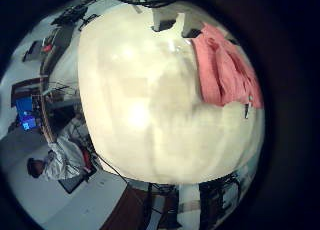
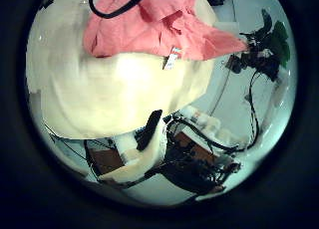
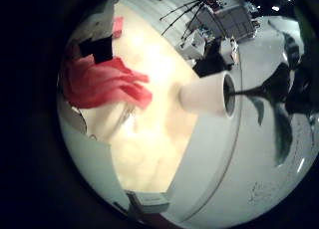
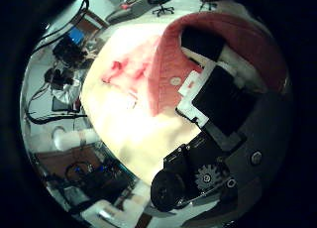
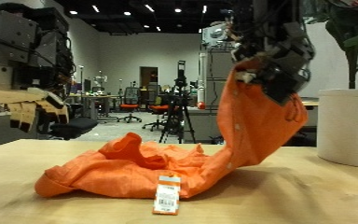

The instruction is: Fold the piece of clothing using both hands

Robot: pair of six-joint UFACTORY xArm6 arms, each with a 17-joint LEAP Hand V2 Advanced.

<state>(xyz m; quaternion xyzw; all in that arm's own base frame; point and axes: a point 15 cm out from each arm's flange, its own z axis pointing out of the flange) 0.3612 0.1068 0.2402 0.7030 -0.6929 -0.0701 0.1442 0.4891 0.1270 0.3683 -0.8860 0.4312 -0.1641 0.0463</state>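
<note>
An orange garment [image 5: 130, 168] lies bunched on the light wooden table [image 5: 291, 201], with a white tag [image 5: 167, 196] at its front edge. My right hand [image 5: 272, 56] is shut on one end of the garment and holds it up well above the table, so the cloth hangs down in a band to the heap. In the right thumb side palm view the cloth [image 4: 228, 35] wraps over the curled fingers [image 4: 213, 89]. The right little finger side palm view shows the cloth [image 3: 95, 85] too. My left hand is at the left of the outside view.
A white pot [image 5: 347, 126] with a plant stands on the table beside the raised cloth, and it also shows in the right little finger side palm view [image 3: 204, 95]. Desks, chairs and equipment fill the room behind the table.
</note>
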